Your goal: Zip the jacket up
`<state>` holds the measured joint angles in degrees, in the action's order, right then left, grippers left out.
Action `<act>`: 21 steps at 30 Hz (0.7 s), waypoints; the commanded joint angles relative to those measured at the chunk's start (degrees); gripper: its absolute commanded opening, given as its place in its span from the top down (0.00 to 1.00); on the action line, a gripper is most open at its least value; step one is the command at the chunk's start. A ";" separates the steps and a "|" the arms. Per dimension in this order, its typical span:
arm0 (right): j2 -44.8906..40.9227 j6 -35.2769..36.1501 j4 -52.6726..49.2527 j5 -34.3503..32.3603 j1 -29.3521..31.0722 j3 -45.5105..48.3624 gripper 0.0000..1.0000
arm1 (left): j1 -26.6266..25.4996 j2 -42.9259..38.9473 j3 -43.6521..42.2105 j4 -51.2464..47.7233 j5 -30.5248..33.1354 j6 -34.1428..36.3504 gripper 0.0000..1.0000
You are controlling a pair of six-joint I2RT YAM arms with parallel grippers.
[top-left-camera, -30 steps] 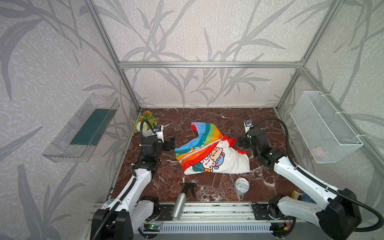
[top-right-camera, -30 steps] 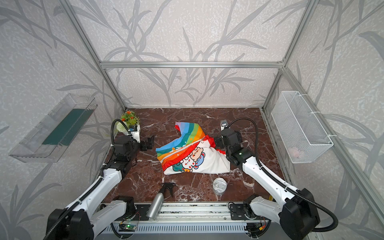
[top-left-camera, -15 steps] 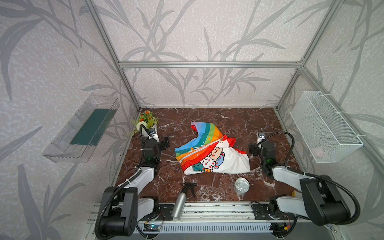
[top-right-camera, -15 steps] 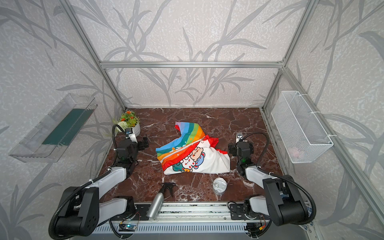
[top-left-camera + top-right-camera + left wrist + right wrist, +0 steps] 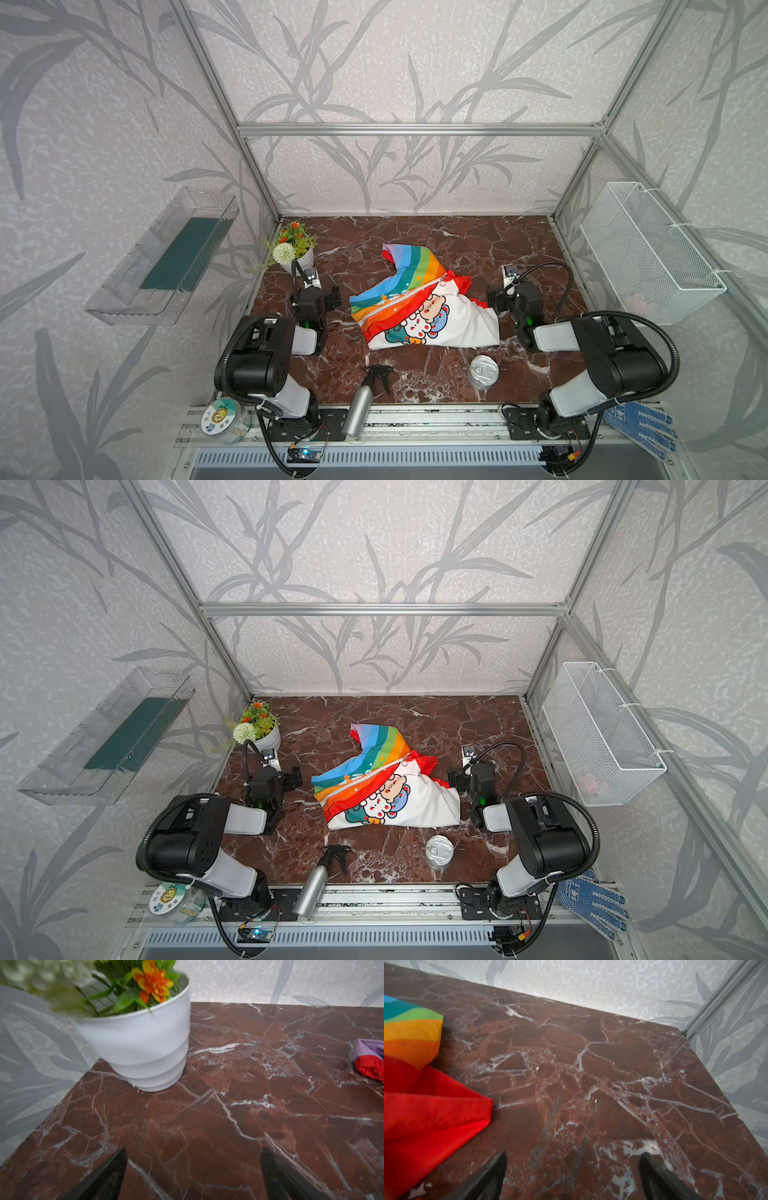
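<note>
Both arms have folded back; left gripper (image 5: 193, 1148) and right gripper (image 5: 573, 1152) gape empty, with the rainbow-striped thin fabric jacket (image 5: 415, 299) lying between them.

Rainbow jacket (image 5: 419, 307) crumpled mid-surface (image 5: 478, 245)
Red hood toward the right, cartoon-animal white panel facing up, white zipper running diagonally.

- Both top views hang high at the front, side by side, looking down towards the leaf-patterned grey back wall (image 5: 415, 174). They share the whole red-brown marble tabletop (image 5: 478, 241).
- The left wrist camera sits low and close over that tabletop, facing the white ribbed plastic flowerpot (image 5: 143, 1047) near the back.
- The right wrist camera, equally low, faces a bare back corner.
- The rainbow-striped fabric jacket (image 5: 425, 1109) edges into both wrist views.
</note>
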<state>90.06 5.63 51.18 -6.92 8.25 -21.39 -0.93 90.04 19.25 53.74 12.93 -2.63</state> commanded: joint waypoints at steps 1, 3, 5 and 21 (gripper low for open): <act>-1.18 -0.97 -0.96 1.60 -0.87 -1.41 0.01 | 0.48 0.02 1.73 2.22 2.62 -0.38 0.01; -1.26 -0.97 -1.17 1.58 -0.87 -1.38 0.01 | 0.49 -0.40 1.94 1.34 2.72 -0.65 0.01; -1.20 -0.97 -1.16 1.56 -0.87 -1.38 0.01 | 0.53 -0.04 1.76 2.08 2.72 -0.37 0.01; -1.40 -0.18 -1.70 5.96 -1.66 -1.47 0.01 | 0.49 -0.13 1.41 2.66 4.60 -1.12 0.01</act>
